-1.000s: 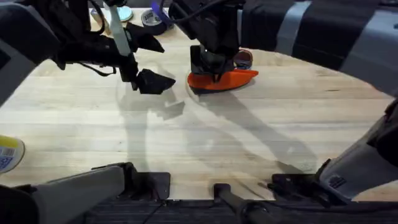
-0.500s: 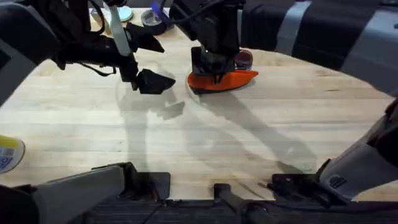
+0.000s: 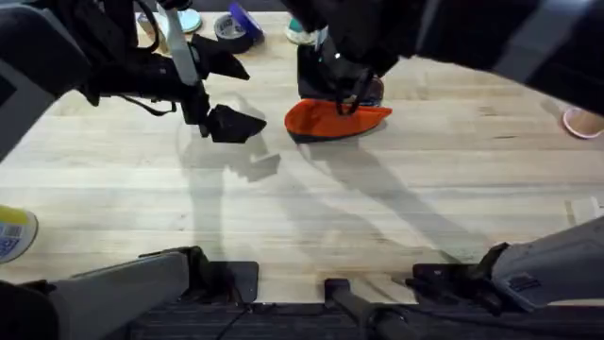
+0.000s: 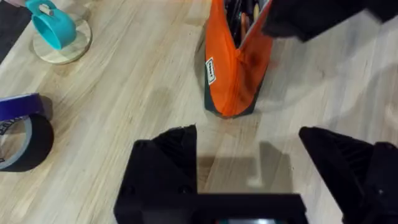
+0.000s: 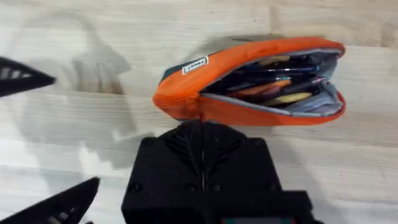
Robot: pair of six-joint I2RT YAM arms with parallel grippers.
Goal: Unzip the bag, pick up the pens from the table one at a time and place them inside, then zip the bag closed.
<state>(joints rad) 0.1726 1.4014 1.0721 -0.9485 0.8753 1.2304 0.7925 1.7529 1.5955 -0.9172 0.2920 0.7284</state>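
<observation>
The orange bag [image 3: 347, 120] lies on the table [image 3: 377, 217] at the back middle, its zipper open. In the right wrist view the bag [image 5: 186, 93] gapes and dark pens [image 5: 283, 62] lie inside among orange and yellow items. My right gripper [image 5: 201, 124] is shut in the air above the bag, off the zipper pull. From overhead the right gripper [image 3: 338, 94] hangs right over the bag. My left gripper [image 3: 229, 93] hovers open to the bag's left, holding nothing. In its own view the left gripper [image 4: 249, 162] points at the bag [image 4: 227, 74].
A teal cup on a wooden coaster [image 4: 55, 28] and a dark tape roll [image 4: 18, 134] sit near the back edge. A yellow and blue roll [image 3: 14, 231] lies at the left edge, and a pink item [image 3: 580, 121] at the far right.
The right arm has swung and lifted a little over the bag, uncovering the pink item at the far right. The left arm has stayed still.
</observation>
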